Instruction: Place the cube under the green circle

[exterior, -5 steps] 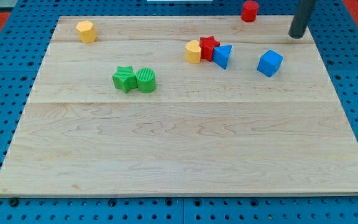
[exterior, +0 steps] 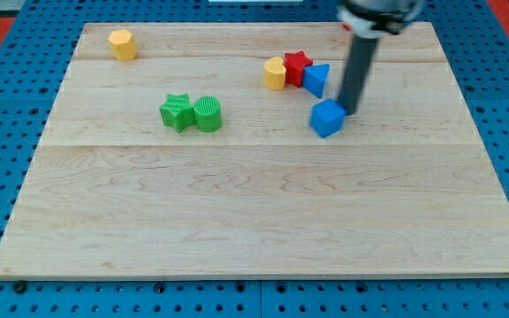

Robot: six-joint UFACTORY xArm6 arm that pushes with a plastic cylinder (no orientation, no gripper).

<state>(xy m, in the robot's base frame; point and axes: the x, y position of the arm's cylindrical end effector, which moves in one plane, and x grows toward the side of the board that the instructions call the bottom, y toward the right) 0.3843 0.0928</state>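
Note:
The blue cube (exterior: 327, 117) lies right of the board's middle, below the cluster at the top centre. My tip (exterior: 350, 109) touches the cube's upper right side. The green circle (exterior: 208, 114) sits left of centre, touching a green star (exterior: 177, 112) on its left. The cube is well to the right of the green circle, at about the same height in the view.
A yellow block (exterior: 275, 73), a red star (exterior: 298, 66) and a blue triangle (exterior: 317, 79) cluster at the top centre, just above the cube. A yellow block (exterior: 123, 43) sits at the top left. The rod and arm hide the top right of the board.
My tip came across from the top right edge to the cube's upper right. The blue cube slid left and down. The red block at the top is hidden now.

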